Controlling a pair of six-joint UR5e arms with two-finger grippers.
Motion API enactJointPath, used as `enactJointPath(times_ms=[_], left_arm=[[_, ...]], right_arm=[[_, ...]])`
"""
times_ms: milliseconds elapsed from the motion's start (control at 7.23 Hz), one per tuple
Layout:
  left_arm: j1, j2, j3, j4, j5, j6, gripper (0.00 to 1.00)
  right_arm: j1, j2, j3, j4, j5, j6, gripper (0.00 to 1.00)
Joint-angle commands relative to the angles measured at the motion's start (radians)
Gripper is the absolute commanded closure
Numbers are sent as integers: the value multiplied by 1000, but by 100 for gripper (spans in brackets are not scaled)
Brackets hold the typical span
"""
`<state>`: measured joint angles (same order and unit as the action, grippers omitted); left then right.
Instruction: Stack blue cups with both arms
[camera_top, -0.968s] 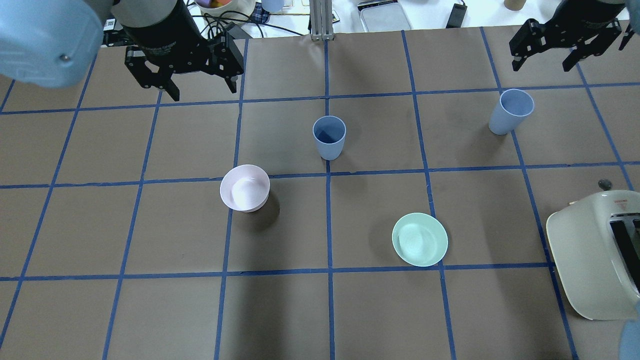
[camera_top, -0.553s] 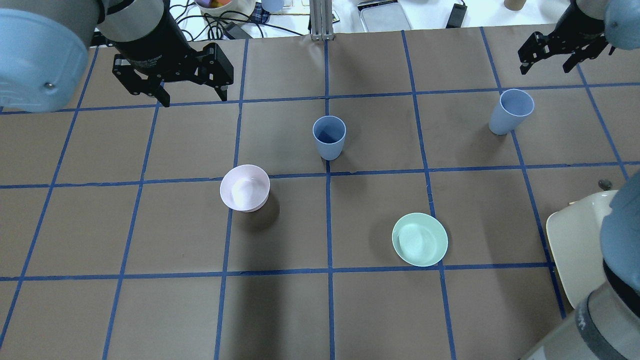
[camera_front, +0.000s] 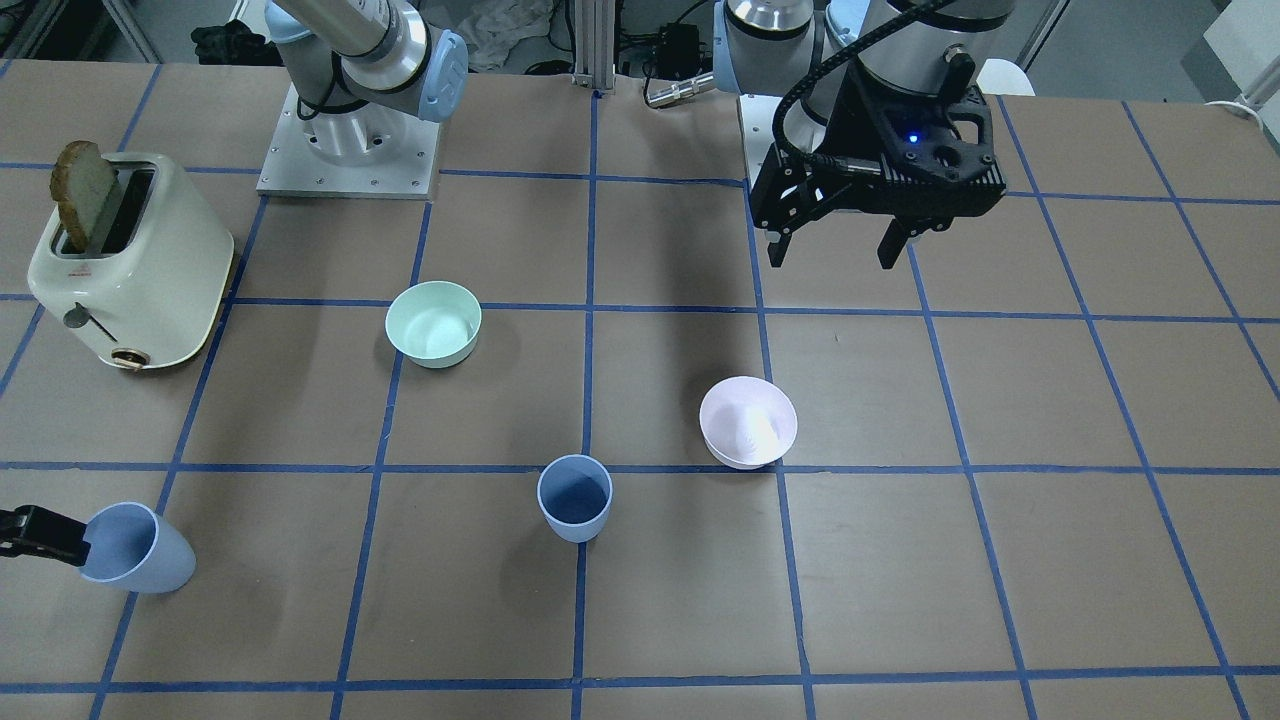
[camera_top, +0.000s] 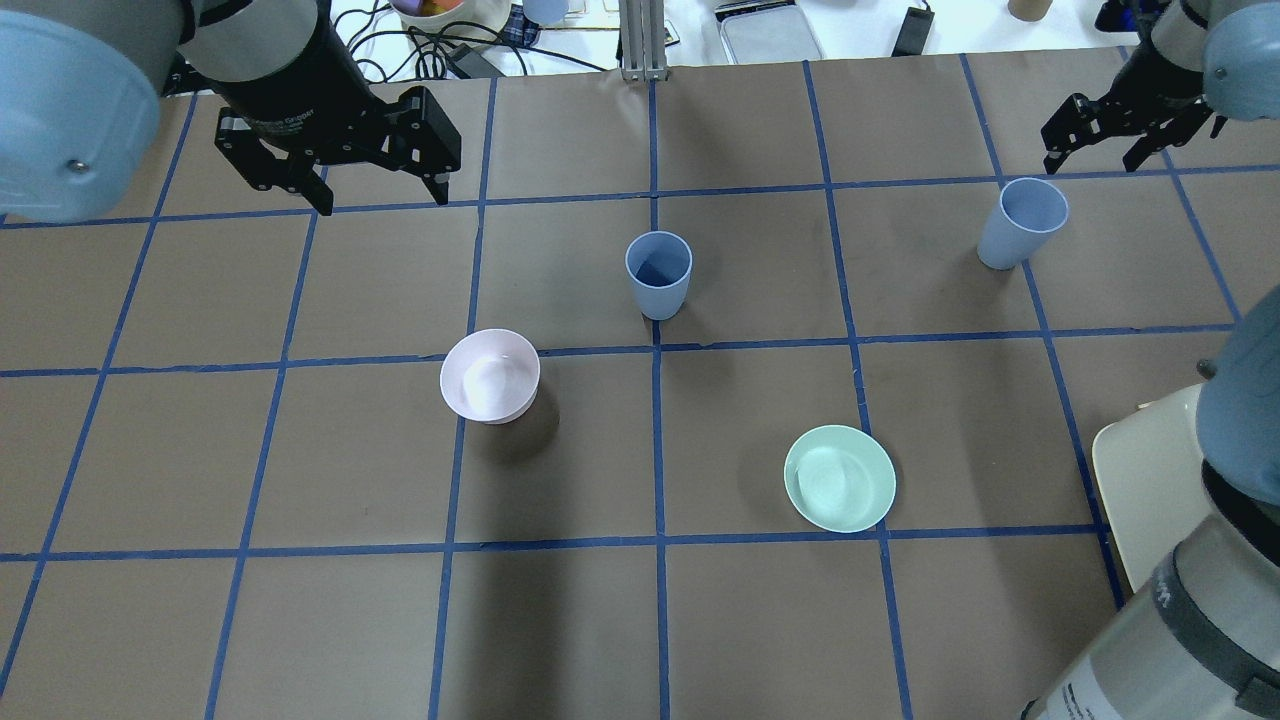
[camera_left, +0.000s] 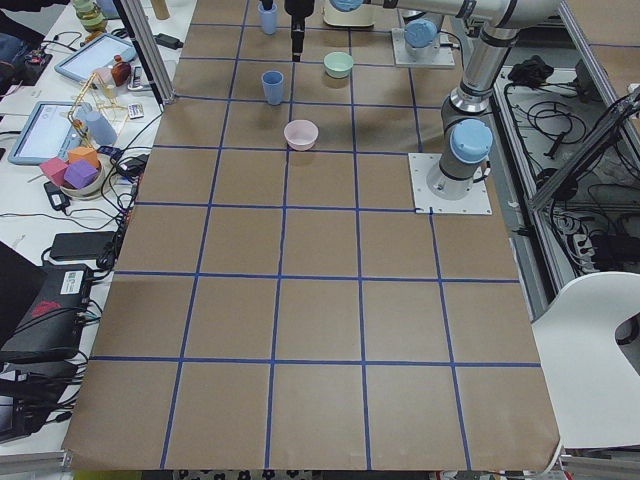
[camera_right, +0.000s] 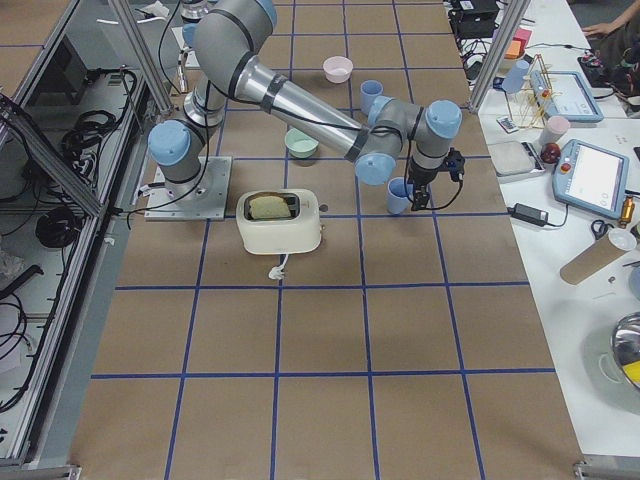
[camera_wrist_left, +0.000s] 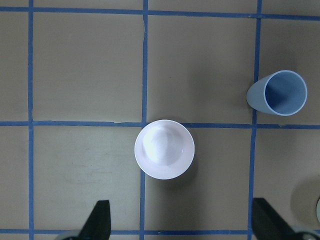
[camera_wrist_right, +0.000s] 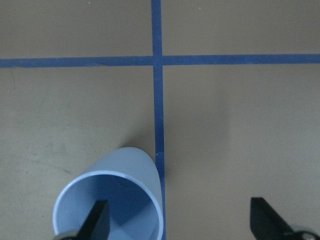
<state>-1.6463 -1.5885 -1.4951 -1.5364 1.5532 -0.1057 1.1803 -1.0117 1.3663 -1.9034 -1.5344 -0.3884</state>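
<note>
Brown-paper table (camera_top: 300, 450): nothing stacked yet, whole job left. The left gripper (camera_top: 382, 195) hangs spread wide and empty at 10 o'clock of the middle blue cup (camera_top: 658, 275), and the right gripper (camera_top: 1092, 160) is spread and empty just at 1 o'clock of the other blue cup (camera_top: 1020, 225), which stands well apart at 2 o'clock of the first, both upright on the paper. Front and right views show the whole toaster (camera_front: 130, 260) and its bread slice (camera_front: 85, 205), cropped to a corner overhead; right wrist view alone shows one finger (camera_wrist_right: 97, 222) over that far cup's mouth, the other wide of it, so a rim pinch looks next.
</note>
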Motion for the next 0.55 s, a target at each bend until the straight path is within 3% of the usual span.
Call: enactJointPath(times_ms=[0,138,277,415], left_arm=[[-1,4,4,-25,-4,0,0],[0,5,15,-60,-1,0,0],[0,5,19,-67,1,0,0],[0,5,19,-67,1,0,0]], right_arm=[[-1,7,27,1,3,2,0],[-1,9,37,13,5,0,4],[-1,9,57,0,5,0,23],[-1,10,60,-6,7,0,49]])
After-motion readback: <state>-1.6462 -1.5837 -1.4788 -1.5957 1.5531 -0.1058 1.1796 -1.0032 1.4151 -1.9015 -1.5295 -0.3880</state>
